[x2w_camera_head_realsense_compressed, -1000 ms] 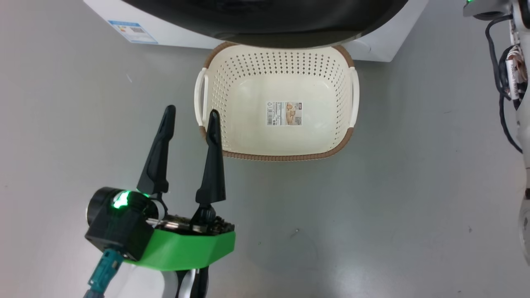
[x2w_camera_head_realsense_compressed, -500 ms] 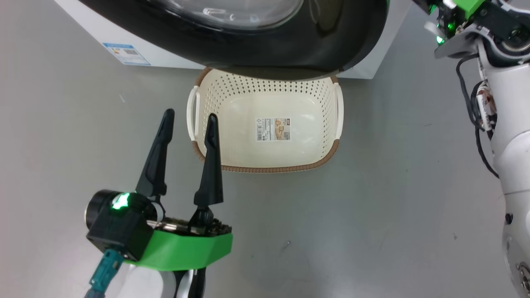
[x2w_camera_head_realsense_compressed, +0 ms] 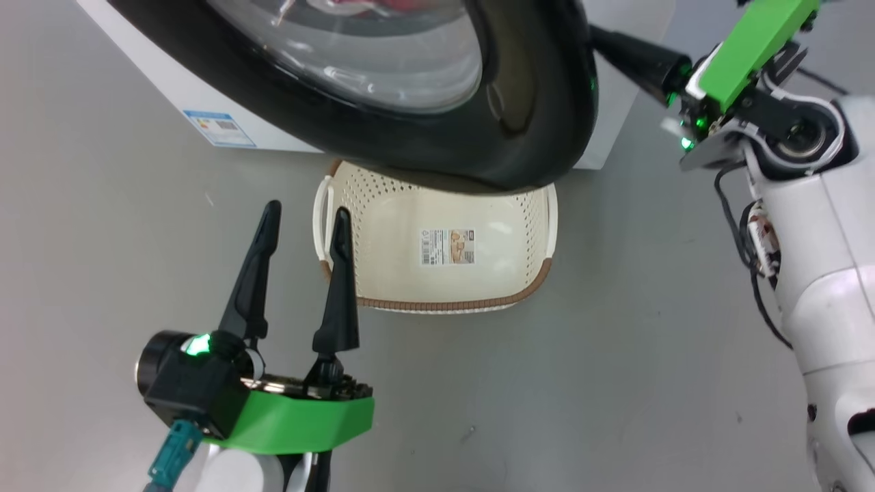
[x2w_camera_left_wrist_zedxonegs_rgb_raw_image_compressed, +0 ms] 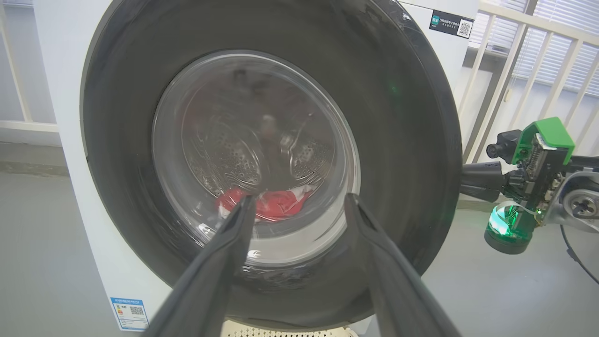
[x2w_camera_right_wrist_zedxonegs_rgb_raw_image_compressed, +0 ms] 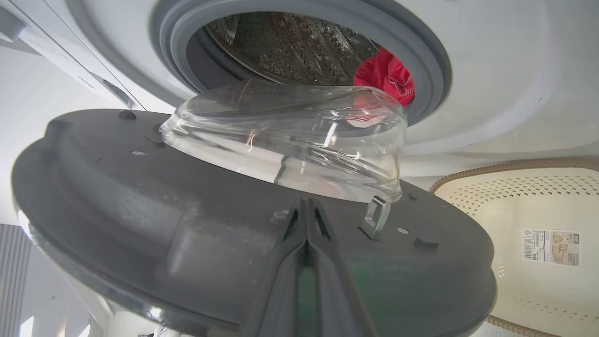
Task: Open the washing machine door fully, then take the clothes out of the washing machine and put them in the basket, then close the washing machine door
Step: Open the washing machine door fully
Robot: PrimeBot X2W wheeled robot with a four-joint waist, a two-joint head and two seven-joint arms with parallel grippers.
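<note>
View tilted up; your right gripper (x2w_camera_right_wrist_zedxonegs_rgb_raw_image_compressed: 306, 208), closed, empty, lies behind the washing machine door (x2w_camera_head_realsense_compressed: 533, 102), ajar over the basket (x2w_camera_head_realsense_compressed: 437, 304); left gripper (x2w_camera_head_realsense_compressed: 305, 209) gapes empty; clothes (x2w_camera_right_wrist_zedxonegs_rgb_raw_image_compressed: 386, 75) in the drum (x2w_camera_right_wrist_zedxonegs_rgb_raw_image_compressed: 290, 47). Tips could slip, door swings back.

Glossy door (x2w_camera_head_realsense_compressed: 540, 89), perforated plastic basket (x2w_camera_head_realsense_compressed: 509, 225)

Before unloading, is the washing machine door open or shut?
Open, partway: the washing machine door stands off the grey ring, with the red clothes visible directly past its glass.
</note>
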